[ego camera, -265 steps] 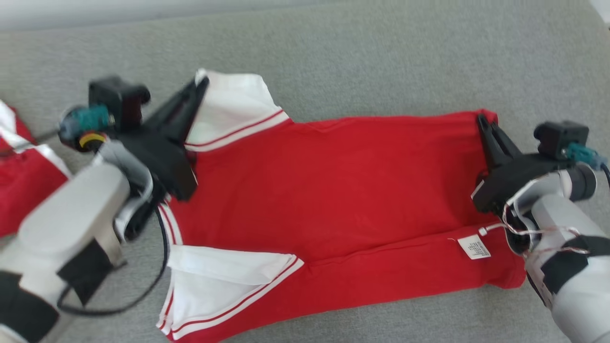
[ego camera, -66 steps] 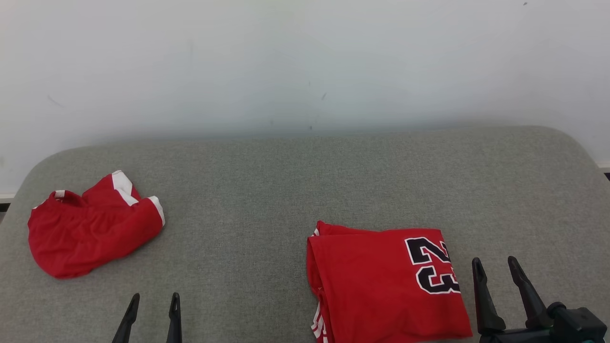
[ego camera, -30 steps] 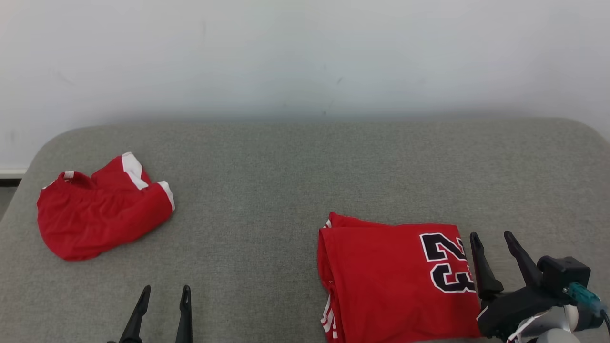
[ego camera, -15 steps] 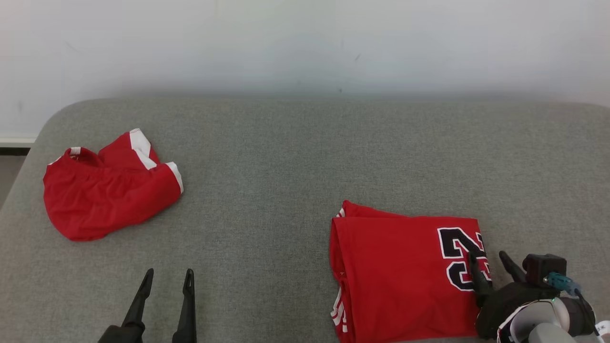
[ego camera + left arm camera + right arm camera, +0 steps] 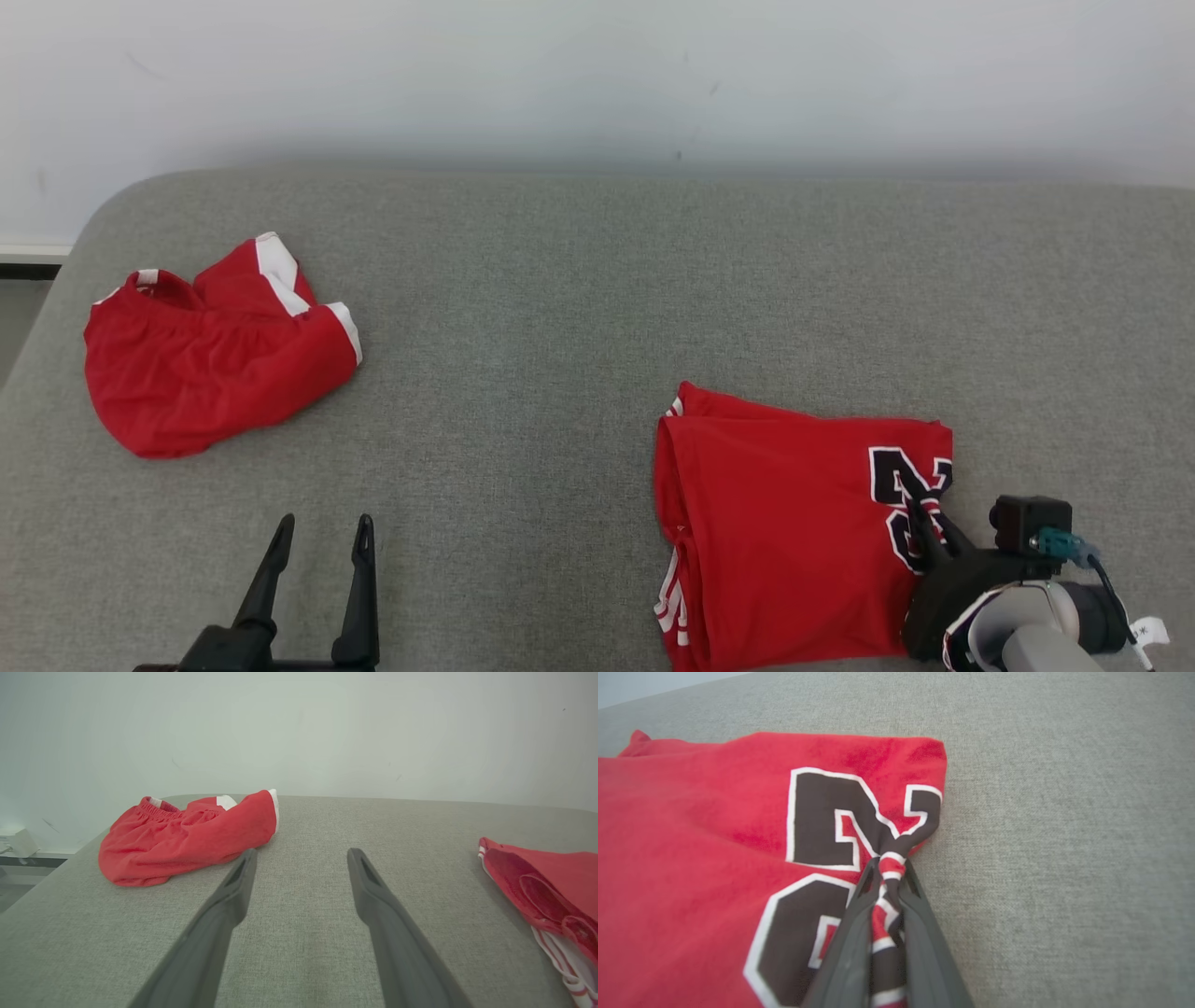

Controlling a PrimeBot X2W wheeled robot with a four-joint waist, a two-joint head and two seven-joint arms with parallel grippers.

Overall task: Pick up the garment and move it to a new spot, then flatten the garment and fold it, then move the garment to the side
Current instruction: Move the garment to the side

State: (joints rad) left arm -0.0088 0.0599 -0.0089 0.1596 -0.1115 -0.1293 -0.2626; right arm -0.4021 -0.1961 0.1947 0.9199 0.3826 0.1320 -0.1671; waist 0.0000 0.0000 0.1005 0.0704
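The folded red jersey with the black, white-edged number (image 5: 784, 532) lies at the near right of the grey fabric-covered table (image 5: 579, 280). My right tool (image 5: 887, 870) is clenched on a bunch of its right edge, at the number. The step, I judge, is shifting it aside, so I should slide it low and slowly rather than lift: a pinch at one edge could let the layers peel open. I cannot tell whether every layer is caught. The jersey is a tidy rectangle, smooth on top, with striped white trim peeping out at its near left corner. My left tool (image 5: 322, 527) hangs released near left, well apart from it. Crumpled red shorts with white trim (image 5: 210, 369) sit far left.
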